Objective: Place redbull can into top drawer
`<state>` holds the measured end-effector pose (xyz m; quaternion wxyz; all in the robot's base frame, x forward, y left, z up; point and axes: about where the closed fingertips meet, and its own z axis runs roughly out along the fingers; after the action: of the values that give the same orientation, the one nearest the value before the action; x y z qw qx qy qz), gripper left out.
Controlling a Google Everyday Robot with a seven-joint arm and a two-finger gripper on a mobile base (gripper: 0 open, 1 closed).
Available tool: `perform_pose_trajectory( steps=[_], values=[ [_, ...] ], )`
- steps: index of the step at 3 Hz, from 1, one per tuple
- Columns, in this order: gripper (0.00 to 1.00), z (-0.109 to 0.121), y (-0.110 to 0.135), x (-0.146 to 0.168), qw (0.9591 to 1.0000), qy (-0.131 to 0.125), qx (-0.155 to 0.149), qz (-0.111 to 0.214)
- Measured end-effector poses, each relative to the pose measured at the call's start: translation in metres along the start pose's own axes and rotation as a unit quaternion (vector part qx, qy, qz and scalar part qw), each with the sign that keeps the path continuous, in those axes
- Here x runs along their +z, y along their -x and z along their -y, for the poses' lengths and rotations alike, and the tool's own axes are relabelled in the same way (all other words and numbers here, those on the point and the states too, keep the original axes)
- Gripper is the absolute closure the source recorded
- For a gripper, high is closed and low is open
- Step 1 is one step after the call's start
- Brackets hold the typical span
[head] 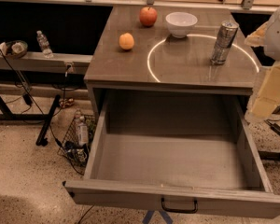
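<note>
The redbull can [223, 42], slim and silvery, stands upright on the right part of the grey counter top [130, 64], inside a bright ring of light. The top drawer [177, 160] is pulled wide open below the counter and is empty; its grey front panel carries a small dark handle [179, 206]. My gripper [255, 36] comes in from the right edge well above the counter, just right of the can and apart from it. The pale arm [272, 88] is above it at the right edge.
A white bowl [181, 23], a red apple [148, 16] and an orange [126, 41] sit on the counter behind and left of the can. A water bottle [44, 44] stands on a shelf at left. Cables and a wire basket [77, 136] lie on the floor left of the drawer.
</note>
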<state>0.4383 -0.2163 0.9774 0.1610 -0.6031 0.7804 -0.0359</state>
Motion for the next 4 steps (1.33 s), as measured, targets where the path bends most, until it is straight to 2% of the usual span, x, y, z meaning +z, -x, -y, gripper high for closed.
perform_pose_trajectory(
  steps=[1, 2, 3, 4],
  values=[
    [0.00, 0.001, 0.000, -0.001, 1.0000, -0.003, -0.001, 0.002],
    [0.00, 0.038, -0.006, 0.007, 0.9994, -0.025, 0.007, 0.024],
    [0.00, 0.092, -0.020, 0.018, 0.9957, -0.061, 0.030, 0.063],
    [0.00, 0.138, -0.036, 0.023, 0.9890, -0.098, 0.048, 0.100]
  ],
)
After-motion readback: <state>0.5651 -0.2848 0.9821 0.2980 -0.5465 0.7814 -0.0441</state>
